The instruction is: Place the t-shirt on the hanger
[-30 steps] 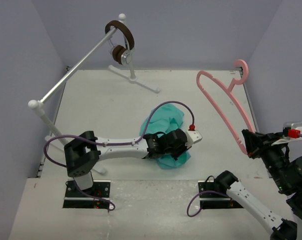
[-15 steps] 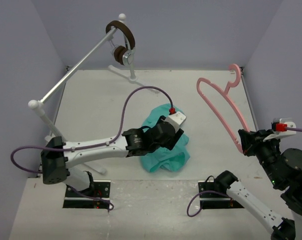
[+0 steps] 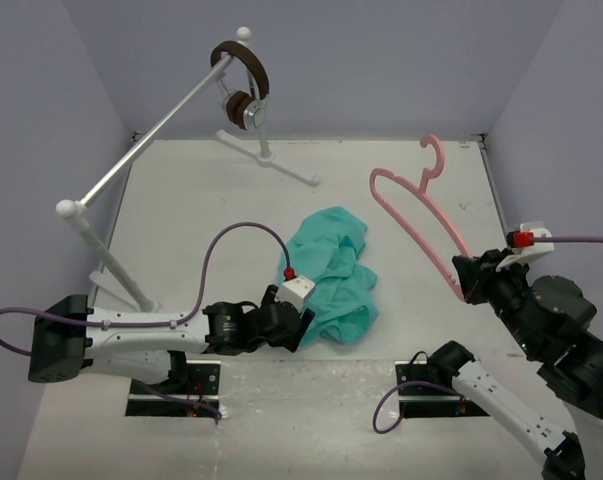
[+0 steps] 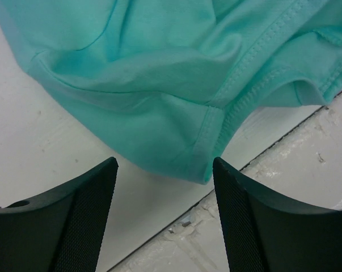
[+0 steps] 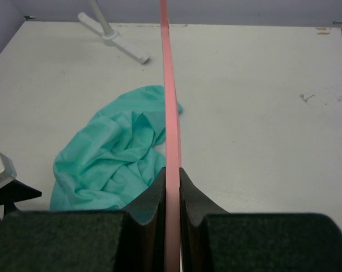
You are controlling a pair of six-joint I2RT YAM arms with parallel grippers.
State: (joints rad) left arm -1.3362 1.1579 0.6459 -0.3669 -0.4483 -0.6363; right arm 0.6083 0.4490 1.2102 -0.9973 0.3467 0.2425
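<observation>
The teal-green t-shirt (image 3: 331,270) lies crumpled on the white table, near its front edge. In the left wrist view a stitched hem corner of the t-shirt (image 4: 176,85) rests just beyond my left gripper (image 4: 165,170), whose jaws stand open with only bare table between them. From above, the left gripper (image 3: 303,322) is low at the shirt's near-left edge. My right gripper (image 5: 172,175) is shut on the thin pink hanger (image 5: 168,85). That hanger (image 3: 416,215) is held in the air at the right, hook pointing to the back.
A long white rail stand (image 3: 151,135) crosses the left and back of the table, with brown headphones (image 3: 243,85) hung on its far end. A seam (image 4: 284,141) marks the table's front edge. Purple walls close in the sides and back.
My left gripper has opened and drawn back toward the front-left. The shirt lies loose. The right gripper has carried the hanger leftward, toward the shirt.
</observation>
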